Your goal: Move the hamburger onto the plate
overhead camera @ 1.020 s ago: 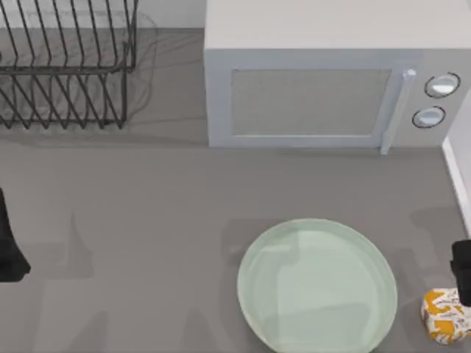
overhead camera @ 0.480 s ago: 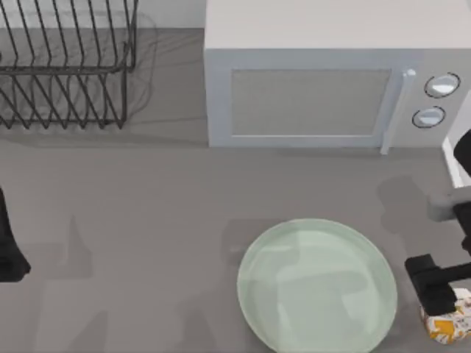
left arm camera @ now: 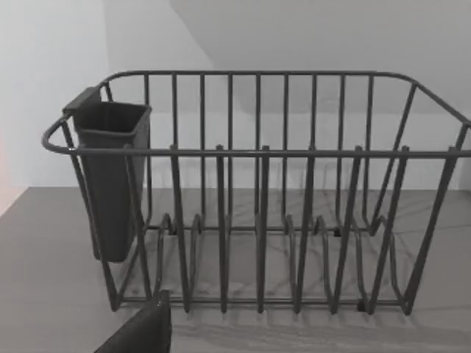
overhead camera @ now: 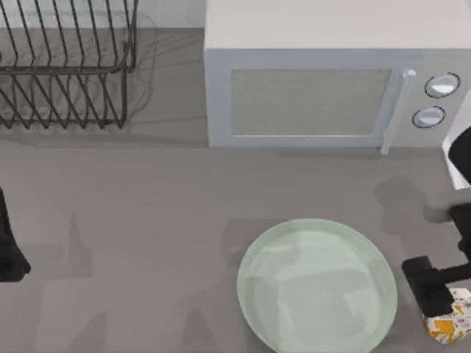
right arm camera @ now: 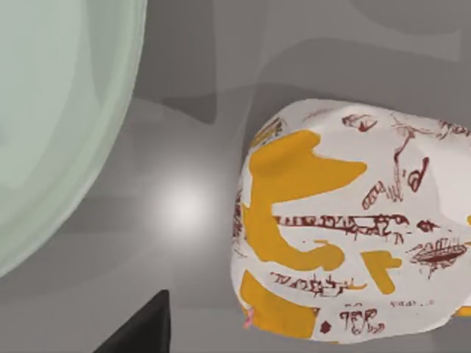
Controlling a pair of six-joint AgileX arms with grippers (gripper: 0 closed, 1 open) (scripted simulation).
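The hamburger (overhead camera: 454,325), a small lump in white paper with orange patches, lies on the table at the front right corner, just right of the plate (overhead camera: 316,287). The plate is large, round and pale mint green. My right gripper (overhead camera: 434,296) hangs over the hamburger's left part and hides some of it. Up close, the right wrist view has the hamburger (right arm camera: 353,228) beside the plate's rim (right arm camera: 59,110). One dark finger (right arm camera: 140,331) stands apart from the wrapper, so the gripper is open and empty. My left gripper (overhead camera: 7,246) is parked at the left edge, open.
A white microwave (overhead camera: 316,88) stands at the back, door shut. A black wire dish rack (overhead camera: 66,66) sits at the back left; the left wrist view faces that rack (left arm camera: 257,206) and its dark cup (left arm camera: 110,184). Bare grey table lies left of the plate.
My right arm came in from the right edge and now stands over the hamburger. In the last half second it only shifted slightly. The hamburger, plate and left arm stayed put.
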